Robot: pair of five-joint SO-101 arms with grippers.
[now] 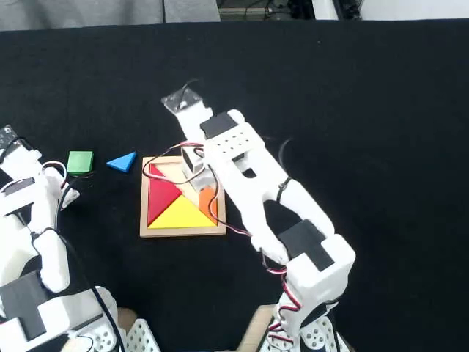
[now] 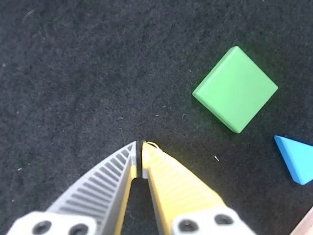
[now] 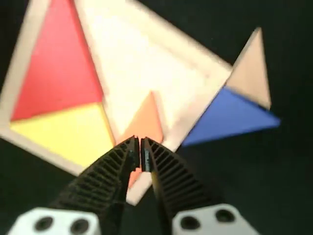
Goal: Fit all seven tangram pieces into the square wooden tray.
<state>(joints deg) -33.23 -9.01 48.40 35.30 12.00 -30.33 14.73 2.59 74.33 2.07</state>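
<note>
The square wooden tray (image 1: 183,232) lies mid-table with a red triangle (image 1: 161,196), a yellow triangle (image 1: 182,215) and an orange parallelogram (image 1: 208,198) in it. My right gripper (image 3: 141,143) is shut with nothing between its fingers, tips just over the orange parallelogram (image 3: 145,120), beside the red triangle (image 3: 58,73) and the yellow triangle (image 3: 63,134). A blue triangle (image 3: 227,117) lies just outside a tray corner (image 3: 215,63). My left gripper (image 2: 139,145) is shut above the black cloth, short of the green square (image 2: 235,89) and the blue triangle (image 2: 296,157).
The green square (image 1: 80,161) and blue triangle (image 1: 122,162) lie on the cloth left of the tray. The right arm (image 1: 249,183) reaches over the tray's right side. The left arm (image 1: 29,213) stands at the table's left edge. Black cloth stretches far right and back.
</note>
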